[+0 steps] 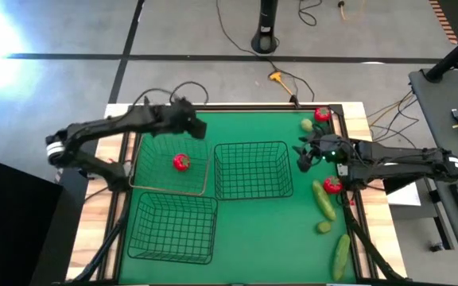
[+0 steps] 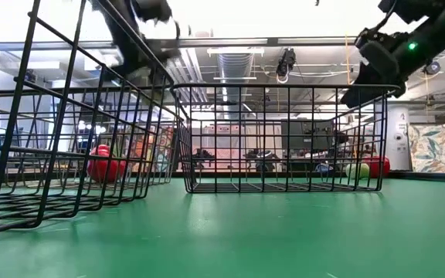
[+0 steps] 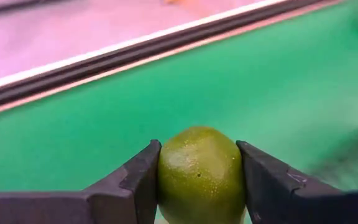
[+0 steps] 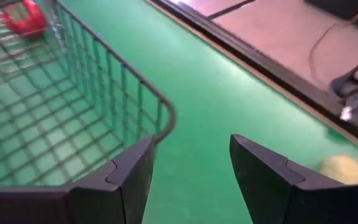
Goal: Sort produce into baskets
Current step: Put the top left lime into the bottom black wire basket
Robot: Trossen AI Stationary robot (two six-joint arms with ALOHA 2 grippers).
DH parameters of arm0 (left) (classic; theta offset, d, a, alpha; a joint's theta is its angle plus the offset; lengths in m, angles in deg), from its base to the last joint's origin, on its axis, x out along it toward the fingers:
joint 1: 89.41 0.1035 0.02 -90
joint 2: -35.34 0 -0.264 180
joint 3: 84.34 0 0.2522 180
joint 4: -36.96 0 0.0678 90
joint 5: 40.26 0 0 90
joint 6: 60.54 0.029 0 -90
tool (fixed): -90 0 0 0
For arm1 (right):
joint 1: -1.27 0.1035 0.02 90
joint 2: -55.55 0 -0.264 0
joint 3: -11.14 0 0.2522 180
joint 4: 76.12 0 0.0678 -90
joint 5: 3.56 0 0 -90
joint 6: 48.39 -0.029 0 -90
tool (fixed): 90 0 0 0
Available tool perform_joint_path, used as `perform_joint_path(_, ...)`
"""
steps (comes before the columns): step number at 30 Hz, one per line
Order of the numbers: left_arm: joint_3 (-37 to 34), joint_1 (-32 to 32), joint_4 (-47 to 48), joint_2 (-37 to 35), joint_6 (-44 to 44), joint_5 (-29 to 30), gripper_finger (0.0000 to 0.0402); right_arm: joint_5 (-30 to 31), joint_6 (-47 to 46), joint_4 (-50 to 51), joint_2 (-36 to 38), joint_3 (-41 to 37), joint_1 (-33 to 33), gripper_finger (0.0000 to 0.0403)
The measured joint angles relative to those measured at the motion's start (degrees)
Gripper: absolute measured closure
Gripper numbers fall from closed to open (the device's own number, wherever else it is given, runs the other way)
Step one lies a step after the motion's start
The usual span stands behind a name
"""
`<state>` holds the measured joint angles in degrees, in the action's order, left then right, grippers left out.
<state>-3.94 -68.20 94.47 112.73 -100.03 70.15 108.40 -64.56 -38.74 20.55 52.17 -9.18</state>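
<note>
A cucumber [image 1: 340, 256] lay nearest on the green table [image 1: 253, 230], near its right edge. Farther back, the right gripper [image 1: 303, 156] hovered with fingers apart, holding nothing, by the middle basket [image 1: 253, 169]. The left gripper [image 3: 199, 180] pinched a yellow-green fruit [image 3: 201, 174] above the far edge of the brownish basket [image 1: 170, 163], which held a red tomato [image 1: 181, 162].

A lab: loose floor cables [image 1: 237, 36], a keyboard desk [image 1: 444, 103], and a green-matted table [image 1: 277, 238].
</note>
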Motion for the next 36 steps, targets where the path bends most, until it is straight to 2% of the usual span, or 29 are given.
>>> perform_joint_path(5, 0.0, -17.1, -6.4, -3.6, 6.0, 2.9, 0.0235, -6.0, -2.4, -0.1, 0.0, 0.0, 0.9, 0.0199)
perform_joint_path(10, 0.0, -34.4, -12.6, -3.6, 10.3, 5.5, 0.0235, -8.2, -5.9, -1.9, 0.0, 0.0, 5.3, 0.0199)
perform_joint_path(15, -0.2, -48.4, -13.4, -3.3, 1.0, 4.2, 0.0235, -6.7, -11.2, -2.1, 0.0, 1.4, 9.4, 0.0199)
perform_joint_path(19, -0.4, -57.5, -12.2, -1.4, -9.9, 6.0, 0.0235, -5.4, -13.1, -2.4, -0.1, 3.1, 10.4, 0.0199)
perform_joint_path(27, 0.2, -68.7, -11.2, 8.5, -36.1, 2.4, 0.0234, -5.4, -13.9, -9.9, -1.7, 3.6, 11.8, 0.0199)
perform_joint_path(32, 2.7, -68.9, -0.3, 14.6, -53.3, 2.5, 0.0234, -6.0, -12.6, -19.1, -4.5, 3.6, 13.0, 0.0199)
perform_joint_path(36, 5.9, -68.5, 10.0, 18.8, -62.0, -0.1, 0.0233, -10.5, -11.0, -23.8, -7.4, 3.9, 14.9, 0.02)
